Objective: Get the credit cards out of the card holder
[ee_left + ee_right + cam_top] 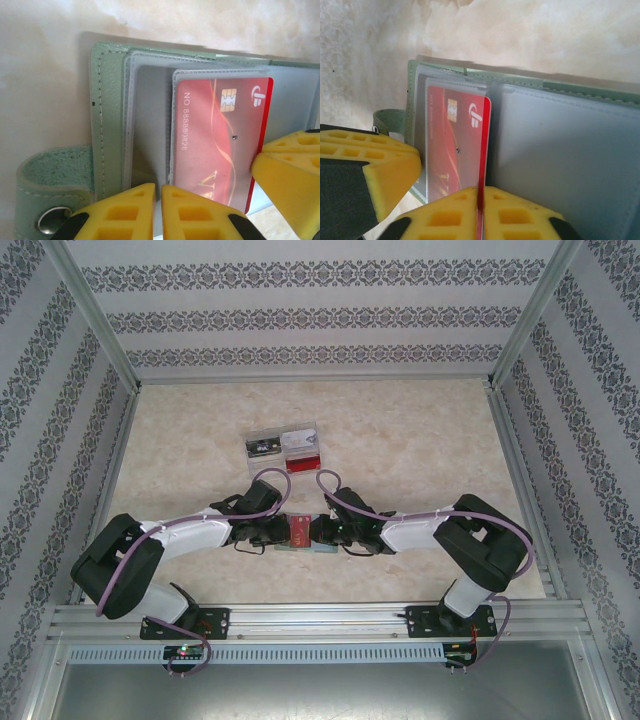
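The right gripper (481,202) is pressed together on a red plastic credit card (451,150) with a gold chip. The card's thin long edge is pinched between the two yellow fingers. Most of the card is lodged inside a clear plastic sleeve (427,95), and only a narrow strip along the pinched edge stands out of it. The sleeve belongs to a soft grey-green bifold card holder (600,92), which is laid open and flat with its blue-grey inner pockets turned upward.

The left gripper (158,200) is drawn almost shut at the near edge of the half that bears the card. A leaf of the holder is caught in the slit between its yellow fingers. A green strap tab (55,172) with a metal snap is seen just beside that gripper, at the holder's outer edge.

From above, both grippers are met over the holder, toward the near middle of the marbled beige surface (420,440). A clear plastic box (283,447) is set farther back, well apart from the holder.
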You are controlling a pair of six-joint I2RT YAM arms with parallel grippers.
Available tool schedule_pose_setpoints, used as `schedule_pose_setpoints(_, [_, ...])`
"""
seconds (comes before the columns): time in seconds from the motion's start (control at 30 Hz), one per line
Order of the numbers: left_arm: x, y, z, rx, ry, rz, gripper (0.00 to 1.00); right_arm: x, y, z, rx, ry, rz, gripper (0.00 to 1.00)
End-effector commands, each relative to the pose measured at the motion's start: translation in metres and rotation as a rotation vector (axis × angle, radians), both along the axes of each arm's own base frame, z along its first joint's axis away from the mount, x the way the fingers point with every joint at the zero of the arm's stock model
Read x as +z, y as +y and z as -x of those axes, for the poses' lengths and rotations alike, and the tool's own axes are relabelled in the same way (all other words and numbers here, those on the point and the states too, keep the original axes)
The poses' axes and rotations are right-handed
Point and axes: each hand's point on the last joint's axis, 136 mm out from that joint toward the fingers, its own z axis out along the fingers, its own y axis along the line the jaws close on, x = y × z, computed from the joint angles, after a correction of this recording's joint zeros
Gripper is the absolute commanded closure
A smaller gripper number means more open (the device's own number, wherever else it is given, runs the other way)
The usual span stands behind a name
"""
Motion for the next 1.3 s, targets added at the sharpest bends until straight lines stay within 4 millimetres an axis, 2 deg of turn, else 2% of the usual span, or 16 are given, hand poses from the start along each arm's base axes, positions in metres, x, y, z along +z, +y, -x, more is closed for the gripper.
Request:
schedule_pose_setpoints(0.0, [0.004, 0.001, 0.003, 0.002, 0.013, -0.014, 0.86, -0.001, 0.004, -0.002, 0.008, 0.000, -0.004, 0.82])
schedule_pose_setpoints(0.23, [-0.011, 0.008, 0.007, 0.017, 0.054, -0.055, 0.94, 0.002, 0.001, 0.000, 0.003, -0.009, -0.009, 0.78])
schedule_pose_setpoints(0.9, [-0.007, 0.004, 0.005, 0.004, 0.045, -0.040, 0.94, 0.000, 0.011, 0.002, 0.045, 0.004, -0.029, 0.84])
schedule_pose_setpoints(1.1, [-0.009, 0.005, 0.006, 0.007, 0.048, -0.045, 0.93, 0.000, 0.011, 0.002, 0.046, 0.008, -0.031, 1.00])
schedule_pose_setpoints(1.27, [-0.010, 0.011, 0.006, 0.023, 0.051, -0.076, 1.00, 0.001, 0.003, 0.003, 0.026, -0.002, -0.022, 1.00])
